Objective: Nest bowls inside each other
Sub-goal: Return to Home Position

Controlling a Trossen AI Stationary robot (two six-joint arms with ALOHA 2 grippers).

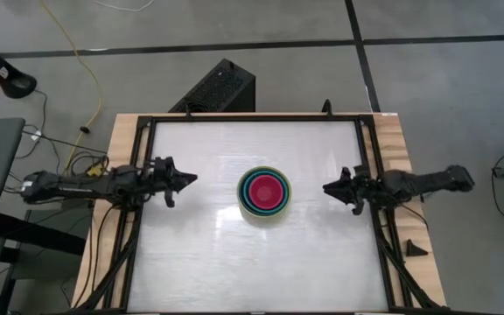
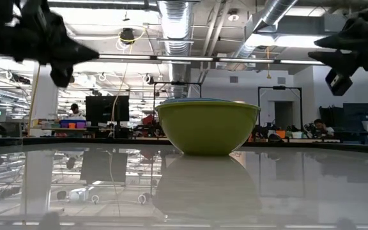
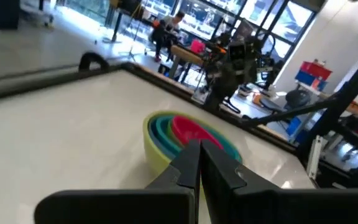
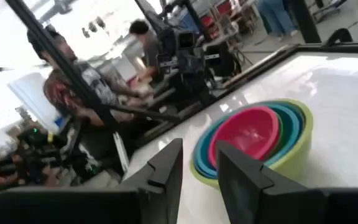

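Observation:
The bowls (image 1: 265,194) stand as one nested stack at the table's middle. The olive-green bowl (image 2: 207,126) is outermost and rests on its base. Blue and teal rims show inside it, and the magenta-pink bowl (image 4: 248,132) is innermost. My left gripper (image 1: 191,179) hovers shut at the table's left side, pointing level toward the stack (image 3: 185,134) and well short of it. My right gripper (image 1: 329,187) hovers at the table's right side, also level and pointing at the stack. Its fingers (image 4: 166,165) stand apart with nothing between them.
A black frame rail (image 1: 370,175) runs around the white tabletop. A small black wedge (image 1: 414,248) lies on the wooden strip at the right. A black box (image 1: 217,87) stands beyond the far edge. People sit in the room beyond the table (image 4: 73,87).

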